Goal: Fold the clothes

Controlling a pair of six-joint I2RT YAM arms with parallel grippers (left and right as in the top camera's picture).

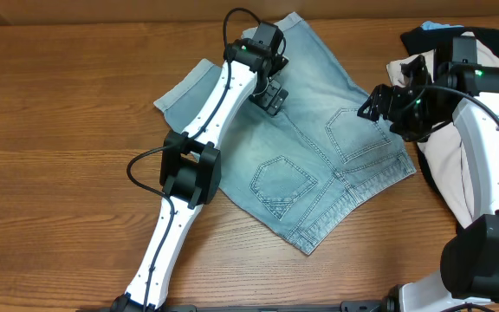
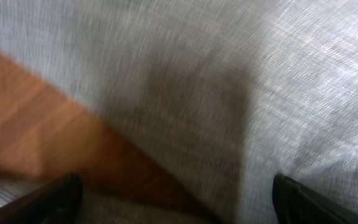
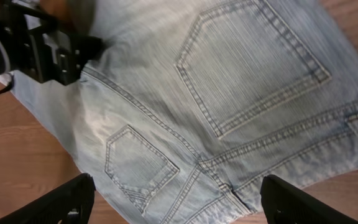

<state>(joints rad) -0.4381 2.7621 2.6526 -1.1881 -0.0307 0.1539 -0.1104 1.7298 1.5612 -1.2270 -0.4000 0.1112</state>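
Note:
Light-blue denim shorts lie spread flat on the wooden table, back pockets up, waistband toward the front right. My left gripper hovers open over the shorts' far leg; its wrist view shows blurred denim and a patch of wood. My right gripper is open above the shorts' right edge; its view shows both back pockets between the spread fingers. A beige garment and a black garment lie at the far right under my right arm.
The wooden table extends to the left and front of the shorts. My left arm crosses the shorts' left leg. The beige and black pile sits against the right edge.

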